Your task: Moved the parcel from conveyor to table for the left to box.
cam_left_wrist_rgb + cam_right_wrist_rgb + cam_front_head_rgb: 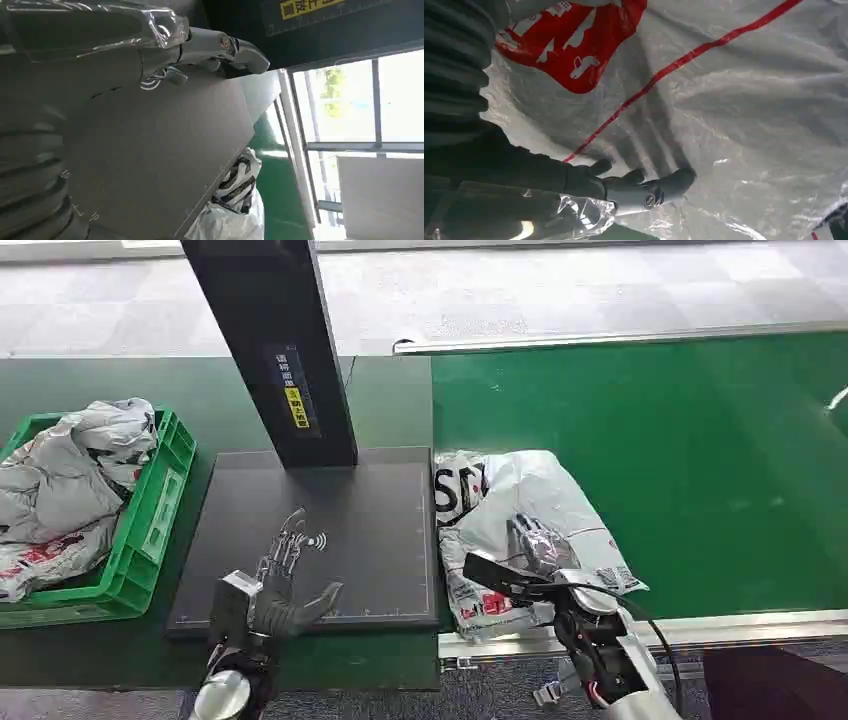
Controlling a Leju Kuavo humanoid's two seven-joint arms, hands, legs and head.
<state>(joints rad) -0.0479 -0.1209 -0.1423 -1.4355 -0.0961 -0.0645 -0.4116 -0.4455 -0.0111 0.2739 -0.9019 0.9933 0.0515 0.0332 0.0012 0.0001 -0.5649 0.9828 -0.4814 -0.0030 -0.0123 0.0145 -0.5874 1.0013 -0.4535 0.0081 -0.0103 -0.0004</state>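
Observation:
A white and grey plastic parcel [520,490] with red and black print lies on the green conveyor [680,460], at its left edge beside the dark plate [370,530]. My right hand [540,548] rests flat on top of the parcel, fingers spread. Close up, the thumb [644,192] lies along the crinkled parcel film [734,100], with no fold pinched. My left hand [285,585] hovers over the near part of the plate, fingers apart and holding nothing. The left hand [100,45] also appears above the plate [150,150], with the parcel [235,210] just past the plate's edge.
A green crate [150,530] holding several bagged parcels [70,470] stands on the dark table [100,380] left of the plate. A black post [275,350] rises from the plate's far edge. A metal rail [740,628] borders the conveyor's near side.

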